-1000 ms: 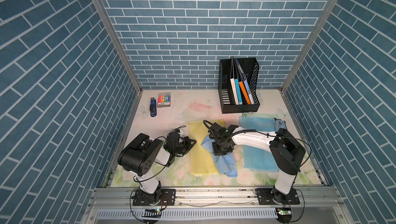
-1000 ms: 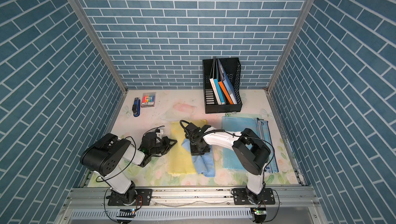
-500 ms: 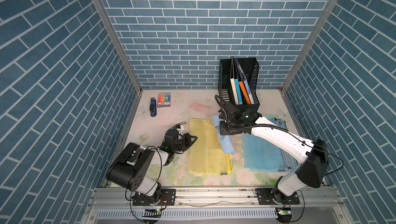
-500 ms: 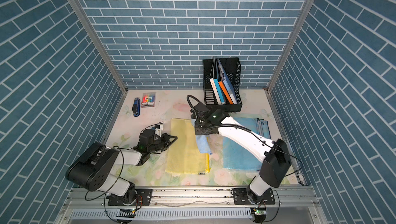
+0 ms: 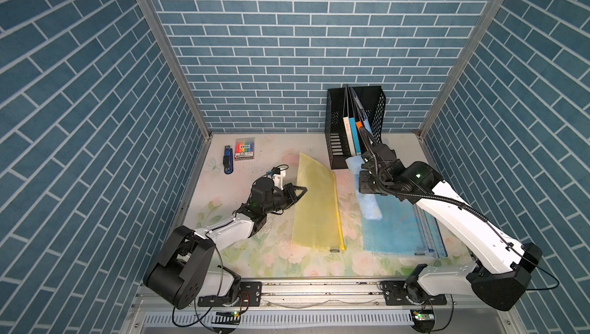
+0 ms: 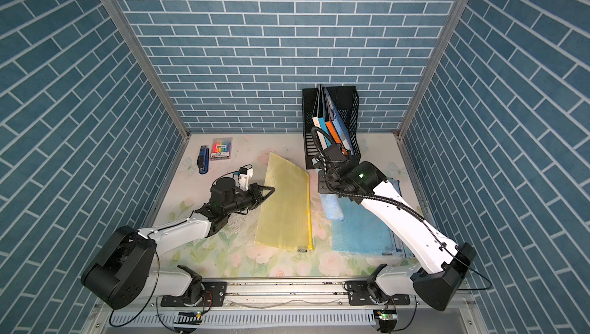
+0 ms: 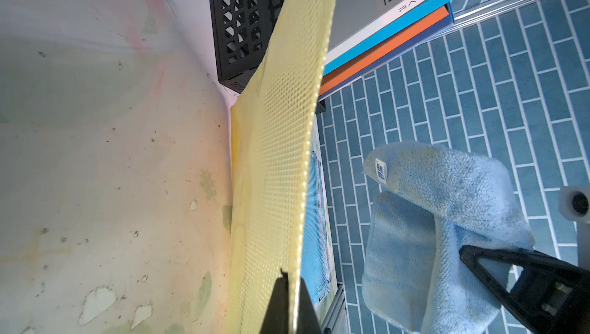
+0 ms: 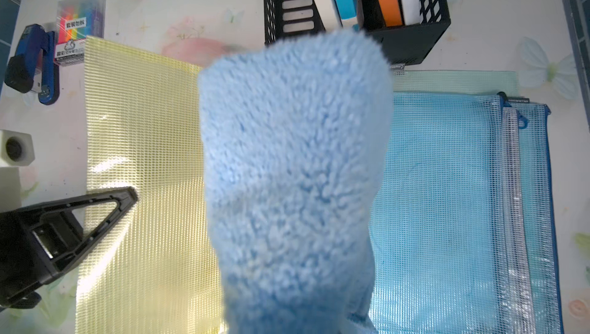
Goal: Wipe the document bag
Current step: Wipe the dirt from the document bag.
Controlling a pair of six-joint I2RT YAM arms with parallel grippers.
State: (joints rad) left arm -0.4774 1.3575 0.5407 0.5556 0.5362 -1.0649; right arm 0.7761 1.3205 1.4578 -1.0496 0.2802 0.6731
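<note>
Left pincer (image 5: 299,191) clenched on edge of yellow bag (image 5: 317,208), tilting that side off table (image 5: 255,252), likely steadying it for wiping. Right pincer (image 5: 365,187) grasps blue cloth (image 5: 370,209), hanging beside bag, apart.

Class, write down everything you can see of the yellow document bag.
The yellow document bag is a flat rectangular pouch of gridded mesh plastic, with a zip along one long edge and a small dark tag at its near corner. It lies on the floral table, while the left gripper, shut, pinches the opposite long edge and holds that side raised. It sits apart from the blue bags; the blue cloth does not touch it.
</note>
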